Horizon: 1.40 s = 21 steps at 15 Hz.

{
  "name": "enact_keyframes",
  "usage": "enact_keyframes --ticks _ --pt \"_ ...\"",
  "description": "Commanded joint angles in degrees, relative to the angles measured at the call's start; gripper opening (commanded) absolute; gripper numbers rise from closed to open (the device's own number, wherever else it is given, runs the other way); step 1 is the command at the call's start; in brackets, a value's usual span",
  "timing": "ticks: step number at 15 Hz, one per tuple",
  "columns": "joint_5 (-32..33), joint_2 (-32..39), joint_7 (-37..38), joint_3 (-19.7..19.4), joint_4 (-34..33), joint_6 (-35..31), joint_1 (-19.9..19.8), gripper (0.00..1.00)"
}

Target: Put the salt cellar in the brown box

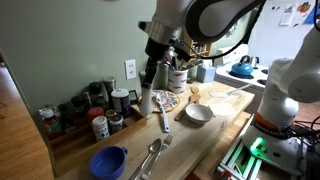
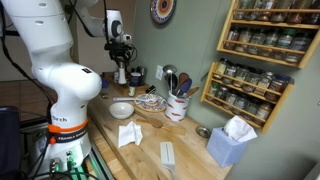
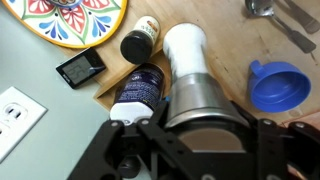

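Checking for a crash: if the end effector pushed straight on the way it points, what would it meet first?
The salt cellar held between its jaws fills that line. Beyond it, likely the counter beside the jars, though depth is unclear.

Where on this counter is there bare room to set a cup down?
Bare wood lies between the white bowl and the spoons, toward the front edge of the counter. It is crowded along the wall: spice jars cluster around the salt cellar, with the painted plate just beyond.
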<state>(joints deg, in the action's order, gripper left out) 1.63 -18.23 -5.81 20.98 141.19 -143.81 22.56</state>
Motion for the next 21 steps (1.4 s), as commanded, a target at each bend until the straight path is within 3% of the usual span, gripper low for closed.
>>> enact_keyframes --ticks 1,12,21 --pt "2.67 2.76 3.46 1.09 -1.74 -2.83 -1.04 0.35" --pt "8.75 13.08 7.62 1.37 -8.38 -6.01 -2.41 0.35" --pt "9.93 18.98 8.26 -0.04 -12.10 -5.89 -2.56 0.35"
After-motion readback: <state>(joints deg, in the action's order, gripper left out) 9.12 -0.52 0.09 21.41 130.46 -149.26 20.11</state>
